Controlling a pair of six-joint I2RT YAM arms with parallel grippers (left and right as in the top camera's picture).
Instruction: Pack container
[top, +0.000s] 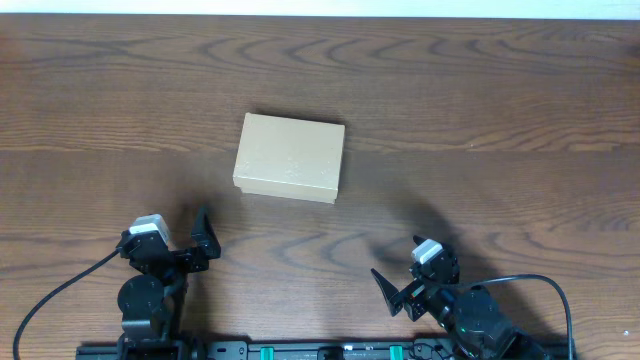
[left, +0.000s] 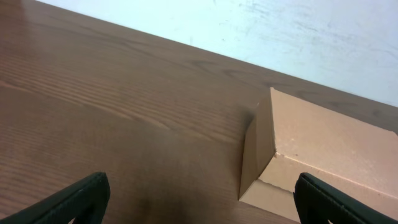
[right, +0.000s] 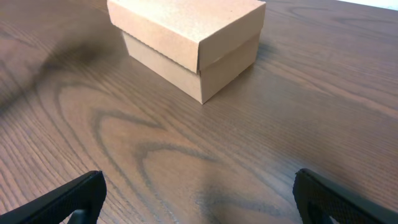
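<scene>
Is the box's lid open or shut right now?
Shut: the cardboard box has its lid lying flat, flap overlapping the walls.

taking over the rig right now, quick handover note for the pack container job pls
Left gripper: open, holding nothing, raised at the near table edge.
Right gripper: open, holding nothing, also at the near edge.
Tan-brown rectangular cardboard box: sits mid-table on the dark wooden table, lid shut, touched by neither arm.
Done: nothing that shows. What is inside the box cannot be told.
Left: no items to pack are in view. Opening the lid is probably the first step.
</scene>
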